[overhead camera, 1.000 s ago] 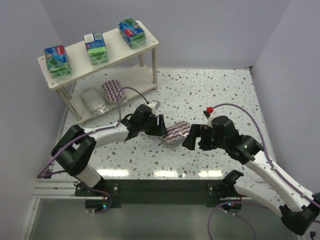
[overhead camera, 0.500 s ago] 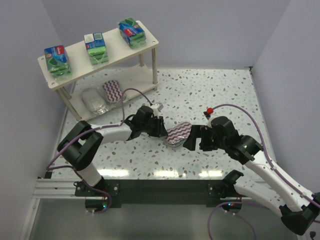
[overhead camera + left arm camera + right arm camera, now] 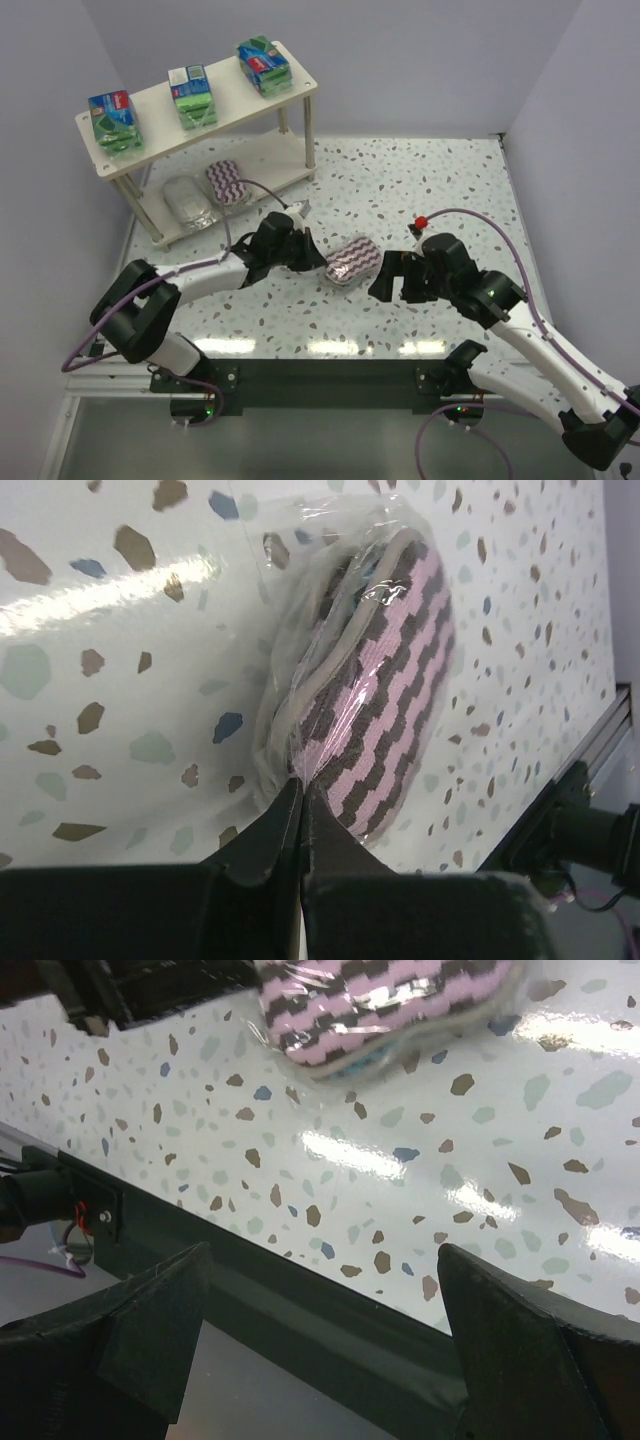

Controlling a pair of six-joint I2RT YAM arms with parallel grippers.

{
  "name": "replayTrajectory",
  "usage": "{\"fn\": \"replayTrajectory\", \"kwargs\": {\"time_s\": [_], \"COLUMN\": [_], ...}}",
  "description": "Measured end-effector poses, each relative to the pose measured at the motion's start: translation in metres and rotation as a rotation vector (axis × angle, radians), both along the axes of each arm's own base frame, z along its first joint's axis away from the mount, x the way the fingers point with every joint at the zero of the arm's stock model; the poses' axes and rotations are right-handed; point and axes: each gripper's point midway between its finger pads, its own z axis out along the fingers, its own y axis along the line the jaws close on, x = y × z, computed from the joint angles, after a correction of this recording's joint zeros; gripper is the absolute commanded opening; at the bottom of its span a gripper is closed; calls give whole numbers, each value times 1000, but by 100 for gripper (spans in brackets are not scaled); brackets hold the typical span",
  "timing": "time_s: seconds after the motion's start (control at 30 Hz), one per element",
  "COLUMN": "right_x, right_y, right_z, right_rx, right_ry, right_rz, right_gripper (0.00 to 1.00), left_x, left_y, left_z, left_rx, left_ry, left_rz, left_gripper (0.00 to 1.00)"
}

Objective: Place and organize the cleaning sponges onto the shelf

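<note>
The left arm [image 3: 195, 277] lies low from the lower left toward the middle of the frame. The left gripper [image 3: 308, 248] pinches the wrap of the striped pad [image 3: 352, 260]. The right arm [image 3: 520, 325] bends in from the lower right, and the right gripper [image 3: 384, 277] has its fingers spread wide.

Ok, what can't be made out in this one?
Left wrist: the left gripper pinches the pad's wrap; whether it catches the pad itself is hidden behind its jaws.
Right wrist: the pad is cut off by the top edge.
Top view: the upper board hides part of the shelf's lower tier; the green packs' labels are too small to read.
</note>
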Motion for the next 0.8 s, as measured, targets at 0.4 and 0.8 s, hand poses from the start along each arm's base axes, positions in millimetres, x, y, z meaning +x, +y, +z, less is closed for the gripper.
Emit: {"fn": "replayTrajectory", "kwargs": {"time_s": [0.4, 0.8], "right_x": [-3, -7], "right_y": [-7, -10], "right_z": [2, 7], "right_rx": [-16, -6], "right_ry": [0, -12], "right_rz": [-18, -21], "right_gripper": [98, 98], "left_x": [48, 111], "left_y": [48, 118], "left_z": [99, 129], "left_rx": [-201, -332], "left_ry": [-102, -158], "left_rz": [456, 862], "left_gripper": [0, 0]}}
